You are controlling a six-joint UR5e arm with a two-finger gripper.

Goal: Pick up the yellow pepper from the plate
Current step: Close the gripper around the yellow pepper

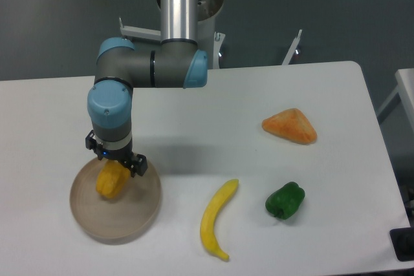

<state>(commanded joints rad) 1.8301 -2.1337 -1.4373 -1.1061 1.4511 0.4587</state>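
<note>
Nearest me is the long yellow banana (pixel 215 220). The small blocky yellow pepper (pixel 111 181) sits on the round tan plate (pixel 123 224), right under my gripper (pixel 115 167), which is open and not gripping it.

Yellow pepper (pixel 111 182): small, blocky, yellow-orange, lobed sides, upper part hidden so stem not visible. Sits over upper-left part of the plate; resting, not lifted. Plate (pixel 126 221): round, flat, beige-tan, low rim, much wider than the pepper, lying flat on the white bench near its front-left corner.
</note>
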